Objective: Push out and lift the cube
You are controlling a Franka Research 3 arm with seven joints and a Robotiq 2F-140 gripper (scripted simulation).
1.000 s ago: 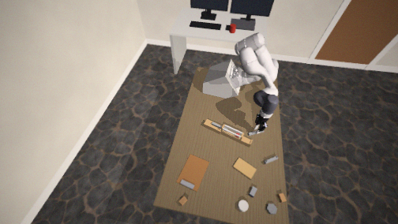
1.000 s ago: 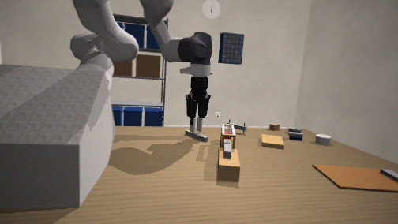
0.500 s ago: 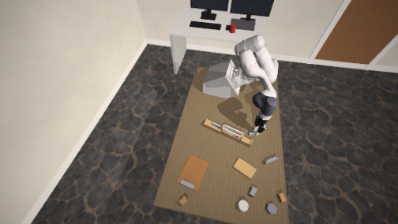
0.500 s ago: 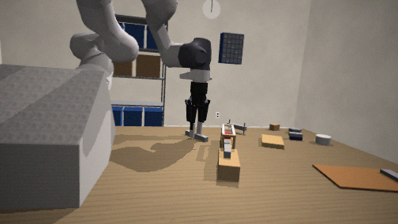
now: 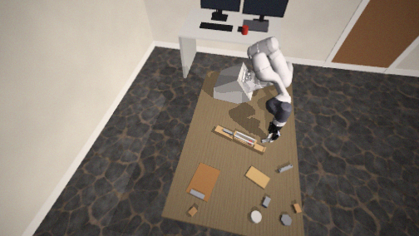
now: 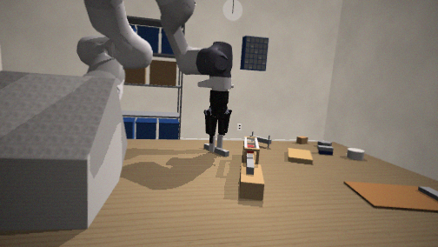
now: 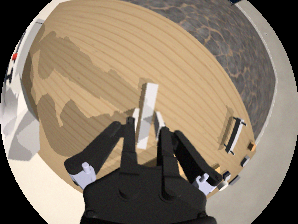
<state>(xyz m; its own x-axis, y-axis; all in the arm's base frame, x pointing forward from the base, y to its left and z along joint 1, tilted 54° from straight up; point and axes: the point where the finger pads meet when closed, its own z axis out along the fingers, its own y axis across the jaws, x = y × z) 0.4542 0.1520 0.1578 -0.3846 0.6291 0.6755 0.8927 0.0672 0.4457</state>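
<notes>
The long wooden channel (image 5: pixel 239 138) lies across the middle of the table; in the exterior view it (image 6: pixel 251 167) runs away from the camera. A small red cube (image 5: pixel 250 142) shows inside it near its right part, and also in the exterior view (image 6: pixel 249 146). A flat grey bar (image 7: pixel 147 112) lies on the table just beside the channel's right end (image 5: pixel 266 140). My gripper (image 7: pixel 146 116) (image 6: pixel 215 145) is down at the table with its part-open fingers on either side of the bar's near end. The fingers do not clamp it.
A large grey box (image 6: pixel 52 152) stands at the arm's base. On the table are an orange mat (image 5: pixel 204 180), a tan block (image 5: pixel 257 176), a grey bar with end posts (image 5: pixel 285 168), a white disc (image 5: pixel 256 216) and several small blocks.
</notes>
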